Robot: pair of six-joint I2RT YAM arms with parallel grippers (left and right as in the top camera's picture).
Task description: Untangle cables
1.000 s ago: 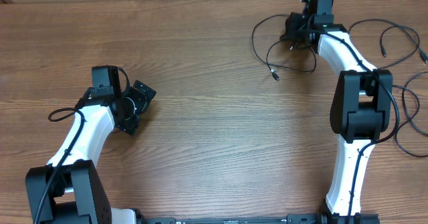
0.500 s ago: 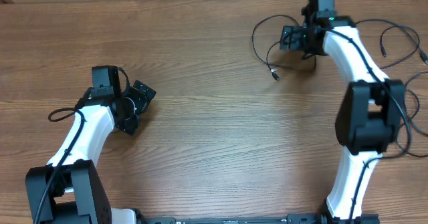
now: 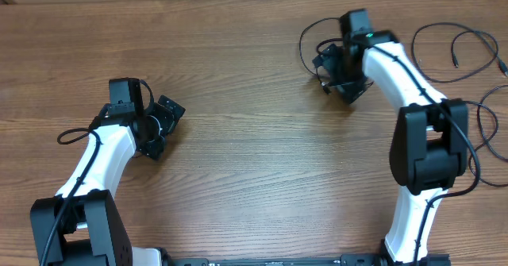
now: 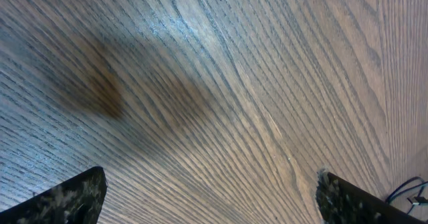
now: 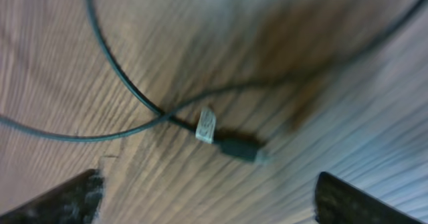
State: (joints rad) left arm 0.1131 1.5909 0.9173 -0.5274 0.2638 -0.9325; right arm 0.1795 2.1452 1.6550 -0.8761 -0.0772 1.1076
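Although the overhead view takes in much of the wooden table, the right gripper covers part of the cables. One thin black loop curls out just left of that gripper and beyond it, and where it ends is hidden under the black housing. Other cables lie well to the right of the right gripper and run off the picture's edge. The right arm rises from the near edge, bends at the elbow and slants left, its wrist tipped down over the wood. From above, its fingers are too dark to separate. The left gripper sits far to the left of the right gripper and nearer the base, at the end of a folded arm with no cable close by. Seen from the left wrist, bare wood grain fills most of the frame, with dark cables at the lower right edge. Two fingertips are cut off at the bottom corners, spread wide with nothing between them. Seen from the right wrist, the picture is blurred. A cable plug with a small white label lies on the wood between the right gripper's fingers. They stand wide apart at the bottom corners, clear of the cord, and two cable strands cross just left of the label.
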